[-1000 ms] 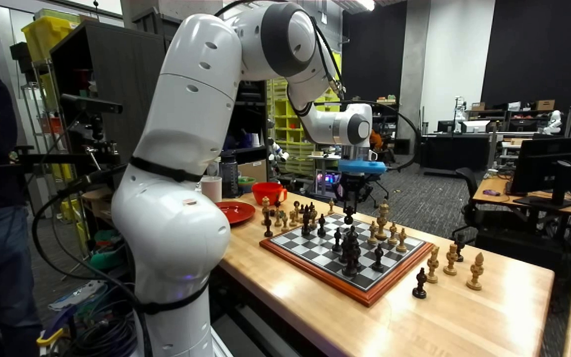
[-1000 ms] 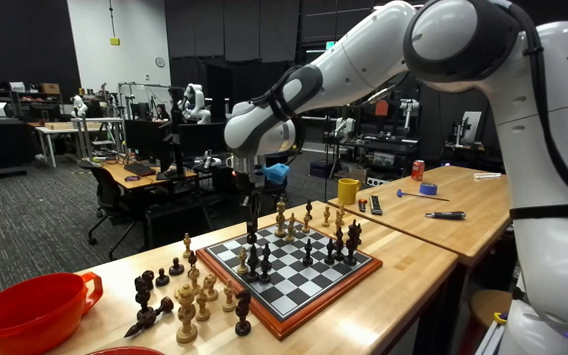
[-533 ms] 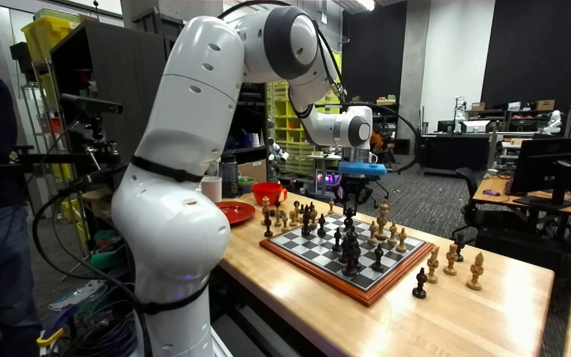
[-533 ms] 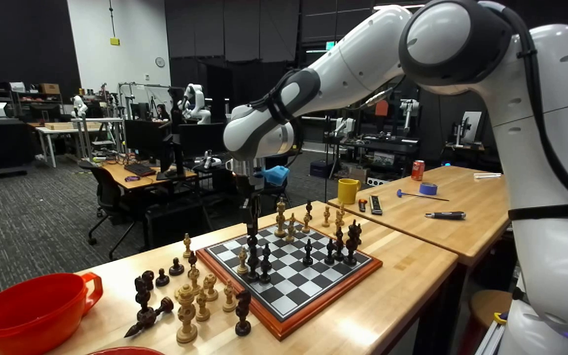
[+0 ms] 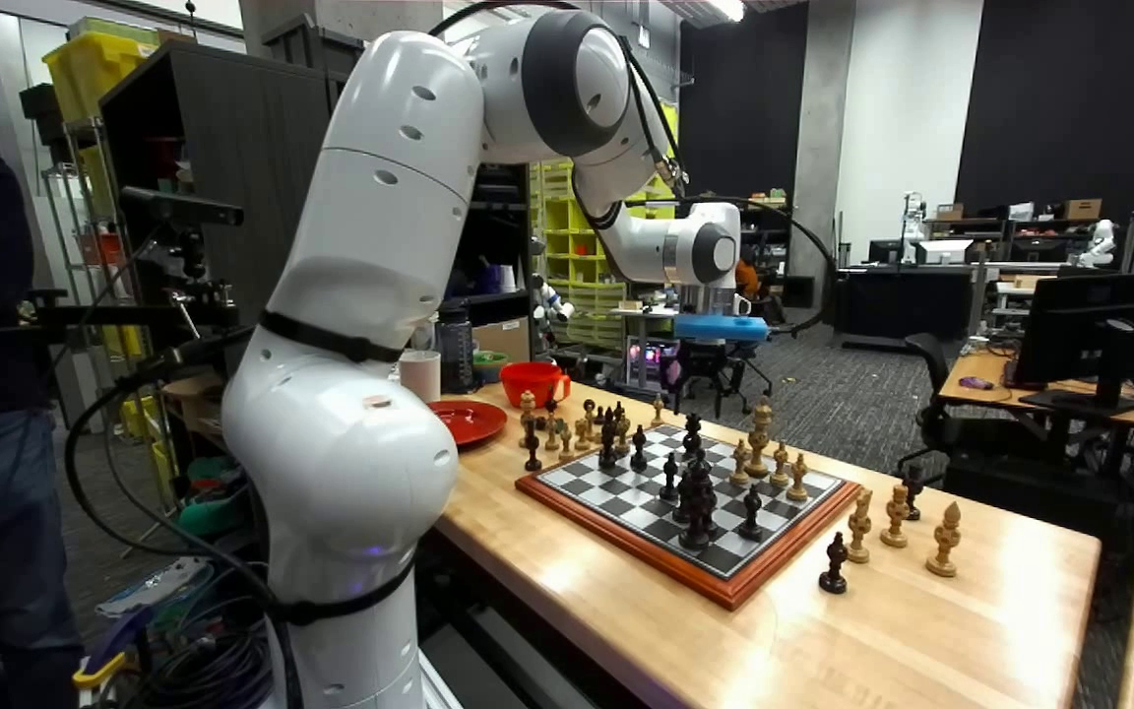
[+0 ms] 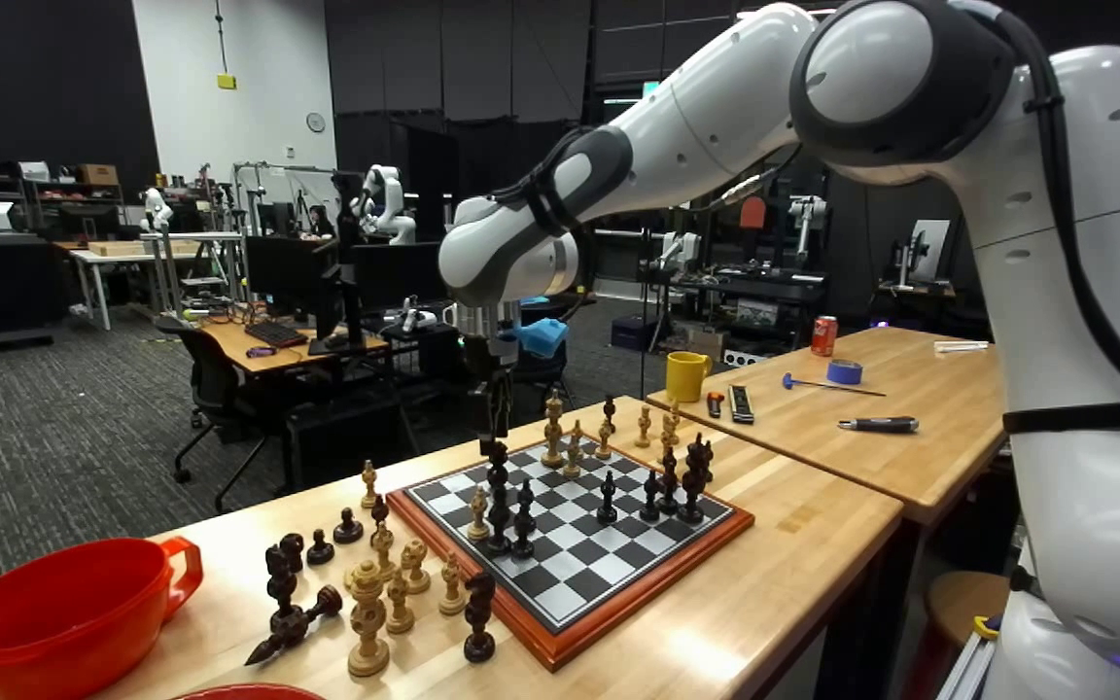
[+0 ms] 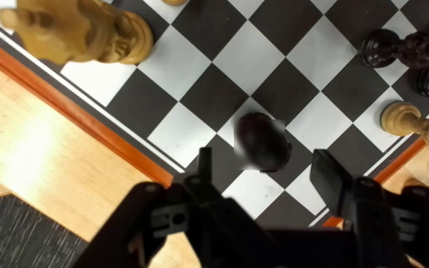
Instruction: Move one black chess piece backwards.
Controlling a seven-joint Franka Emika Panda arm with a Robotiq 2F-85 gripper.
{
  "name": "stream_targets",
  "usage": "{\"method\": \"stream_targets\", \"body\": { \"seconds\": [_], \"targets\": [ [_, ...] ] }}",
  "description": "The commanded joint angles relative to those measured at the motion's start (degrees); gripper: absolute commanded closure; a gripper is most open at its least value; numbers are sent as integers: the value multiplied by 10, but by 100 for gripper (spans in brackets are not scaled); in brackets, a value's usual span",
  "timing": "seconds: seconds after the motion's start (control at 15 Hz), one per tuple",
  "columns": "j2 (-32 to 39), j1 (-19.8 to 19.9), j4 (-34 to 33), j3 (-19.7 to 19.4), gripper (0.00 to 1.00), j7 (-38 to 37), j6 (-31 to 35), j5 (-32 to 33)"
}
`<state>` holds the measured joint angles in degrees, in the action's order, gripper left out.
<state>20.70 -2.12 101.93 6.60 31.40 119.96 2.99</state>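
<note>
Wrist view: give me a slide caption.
Open gripper over a black chess piece on the board, a tan piece at upper left.

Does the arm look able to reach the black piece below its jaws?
Probably yes: in the wrist view the black piece shows between the open jaws, with no other piece in the gap.

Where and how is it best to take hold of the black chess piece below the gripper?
Probably by the upper part, coming straight down: the black chess piece stands upright and narrow, and in the wrist view it shows between the open fingers of the gripper, with no other piece in that gap. Closing them on opposite sides should hold it.
</note>
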Motion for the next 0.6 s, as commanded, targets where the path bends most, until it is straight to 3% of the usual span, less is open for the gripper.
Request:
{"method": "stream_targets", "body": {
  "seconds": [0.0,0.33,0.53],
  "targets": [
    [-44,4,10,7,0,3,-16,-4],
    [-131,5,35,0,0,-28,-67,-25],
    [-214,8,83,-12,0,-78,-104,-44]
  ]
}}
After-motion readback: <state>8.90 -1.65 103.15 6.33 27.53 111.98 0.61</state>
